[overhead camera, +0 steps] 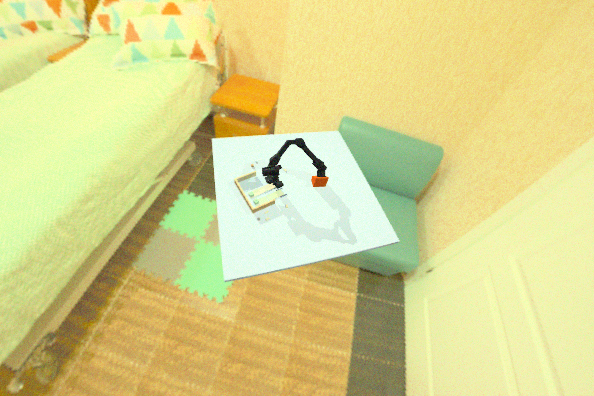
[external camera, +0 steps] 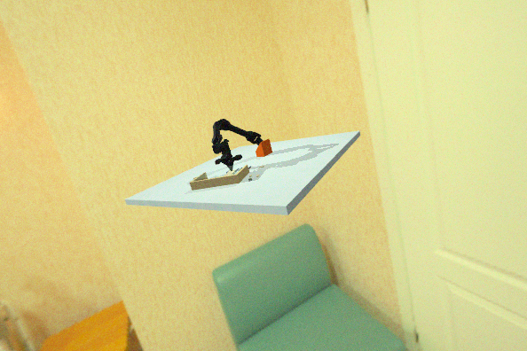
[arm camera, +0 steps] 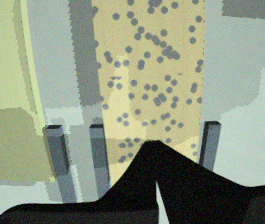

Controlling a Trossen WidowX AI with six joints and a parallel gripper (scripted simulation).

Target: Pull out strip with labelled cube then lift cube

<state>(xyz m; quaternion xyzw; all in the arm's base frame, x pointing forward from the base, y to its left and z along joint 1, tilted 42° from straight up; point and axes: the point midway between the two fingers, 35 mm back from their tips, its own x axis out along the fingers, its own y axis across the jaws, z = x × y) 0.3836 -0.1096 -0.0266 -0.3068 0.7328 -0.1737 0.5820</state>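
Observation:
My gripper (overhead camera: 276,185) (external camera: 231,169) (arm camera: 151,147) is shut, with its black tips down on the near end of a pale yellow strip (arm camera: 149,63) speckled with grey dots. Nothing shows between the fingers. The strip runs away from me between short grey posts (arm camera: 99,151) (arm camera: 211,143). A plain yellow-green strip (arm camera: 3,50) lies to its left. The strips lie in a shallow wooden tray (overhead camera: 243,181) (external camera: 213,183) on the pale blue table (overhead camera: 300,240) (external camera: 275,191). I cannot make out the labelled cube in any view.
The arm's orange base block (overhead camera: 319,180) (external camera: 263,148) stands right of the tray. A few tiny pieces (overhead camera: 287,205) lie near the tray's corner. A green chair (overhead camera: 395,160) (external camera: 284,275), a bed (overhead camera: 75,150) and an orange nightstand (overhead camera: 245,95) stand around the table.

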